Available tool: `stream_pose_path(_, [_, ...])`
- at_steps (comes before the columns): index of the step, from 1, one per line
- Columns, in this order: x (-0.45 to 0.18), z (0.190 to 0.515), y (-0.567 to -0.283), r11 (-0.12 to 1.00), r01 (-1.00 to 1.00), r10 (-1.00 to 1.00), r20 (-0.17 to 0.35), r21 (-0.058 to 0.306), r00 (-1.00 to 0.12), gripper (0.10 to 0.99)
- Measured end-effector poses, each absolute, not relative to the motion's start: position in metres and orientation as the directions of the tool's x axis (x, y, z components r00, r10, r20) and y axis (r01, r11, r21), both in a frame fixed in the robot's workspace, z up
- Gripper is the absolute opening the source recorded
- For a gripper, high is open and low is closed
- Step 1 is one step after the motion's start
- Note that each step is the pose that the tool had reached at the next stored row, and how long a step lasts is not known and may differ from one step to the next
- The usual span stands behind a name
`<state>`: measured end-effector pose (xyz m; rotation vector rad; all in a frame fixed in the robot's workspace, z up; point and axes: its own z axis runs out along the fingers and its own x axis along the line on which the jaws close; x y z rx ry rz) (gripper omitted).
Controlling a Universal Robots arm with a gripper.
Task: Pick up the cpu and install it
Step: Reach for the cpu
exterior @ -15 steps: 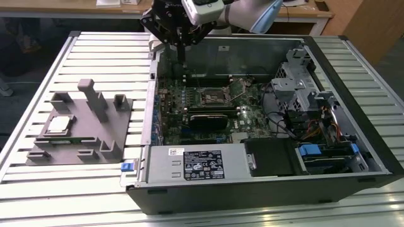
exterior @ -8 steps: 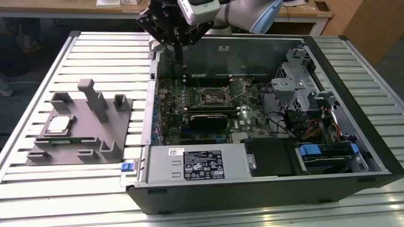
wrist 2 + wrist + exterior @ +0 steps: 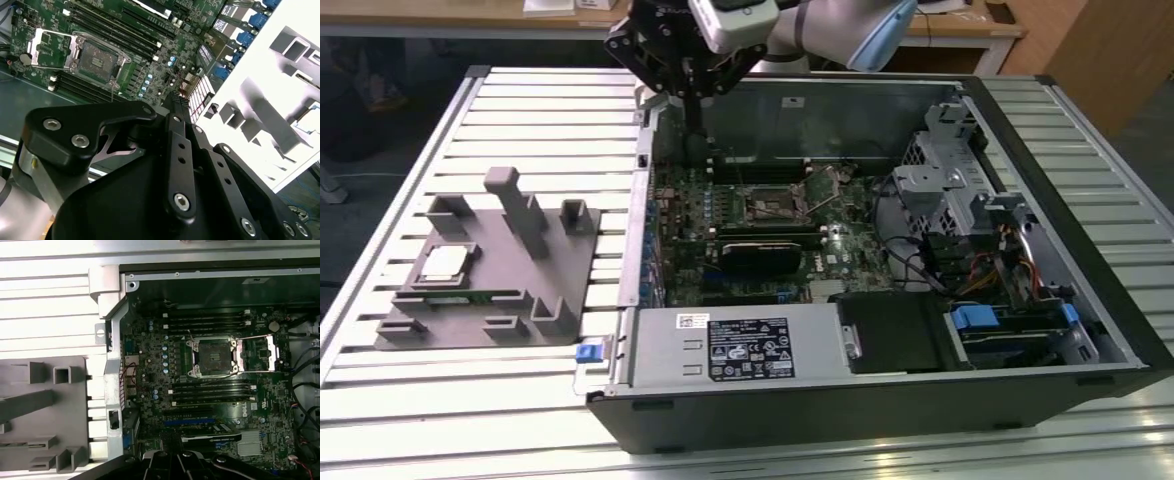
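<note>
- The surface [image 3: 480, 420] is slatted metal. On it stands an open computer case [image 3: 854, 410], its near end taken up by a labelled power supply [image 3: 734, 345].
- Beside the case, on the exterior view's left, lies a grey fixture [image 3: 494, 300] with upright posts. The cpu [image 3: 443, 263] lies flat in a pocket of it, silvery top upward, with nothing touching it.
- The cpu looks light, thin and stiff. Its metal top is probably smooth enough to slip, and its underside is likely fragile. A hold across two opposite edges, kept level, seems the safest grip.
- Deeper in the case, the motherboard carries the socket [image 3: 767, 205], which sits bare between rows of memory slots.
- Farthest back, the end effector [image 3: 698, 115] hangs above the case's rear corner, well apart from the cpu. Its fingers seem to be pressed together with nothing between them, though they are dark against a dark background.
- The exterior view gives the cpu's place on the fixture and the arm's height over the case.
- The first wrist view looks squarely down on the socket [image 3: 214, 356] and shows its retaining frame [image 3: 257, 355] folded open to one side.
- The second wrist view looks along the end effector [image 3: 175, 100] and shows the linkage narrowing to one tip, with the socket [image 3: 97, 59] and the fixture [image 3: 280, 115] beyond.
</note>
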<state>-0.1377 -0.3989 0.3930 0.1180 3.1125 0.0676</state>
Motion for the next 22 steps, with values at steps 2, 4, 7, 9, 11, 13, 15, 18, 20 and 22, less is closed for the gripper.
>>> stream_pose_path(2, [-0.1385, 0.393, -0.3989, 0.996, 0.075, 0.076, -0.024, 0.044, -0.997, 0.106])
stream_pose_path(4, [-0.1392, 0.3929, -0.3989, 0.996, 0.075, 0.076, -0.024, 0.044, -0.997, 0.106])
stream_pose_path(7, [-0.1403, 0.3929, -0.3989, 0.996, 0.075, 0.076, -0.024, 0.044, -0.997, 0.106])
stream_pose_path(9, [-0.1409, 0.3929, -0.3989, 0.996, 0.075, 0.076, -0.024, 0.044, -0.997, 0.106])
stream_pose_path(11, [-0.1417, 0.3928, -0.3989, 0.996, 0.075, 0.076, -0.024, 0.044, -0.997, 0.106])
stream_pose_path(13, [-0.1424, 0.3928, -0.3989, 0.996, 0.075, 0.076, -0.024, 0.044, -0.997, 0.106])
stream_pose_path(15, [-0.1432, 0.3927, -0.3989, 0.996, 0.075, 0.076, -0.024, 0.044, -0.997, 0.106])
stream_pose_path(18, [-0.1443, 0.3926, -0.3989, 0.996, 0.075, 0.076, -0.024, 0.044, -0.997, 0.106])
stream_pose_path(20, [-0.1449, 0.3926, -0.3989, 0.996, 0.075, 0.076, -0.024, 0.044, -0.997, 0.106])
stream_pose_path(22, [-0.1457, 0.3926, -0.3989, 0.996, 0.075, 0.076, -0.024, 0.044, -0.997, 0.106])
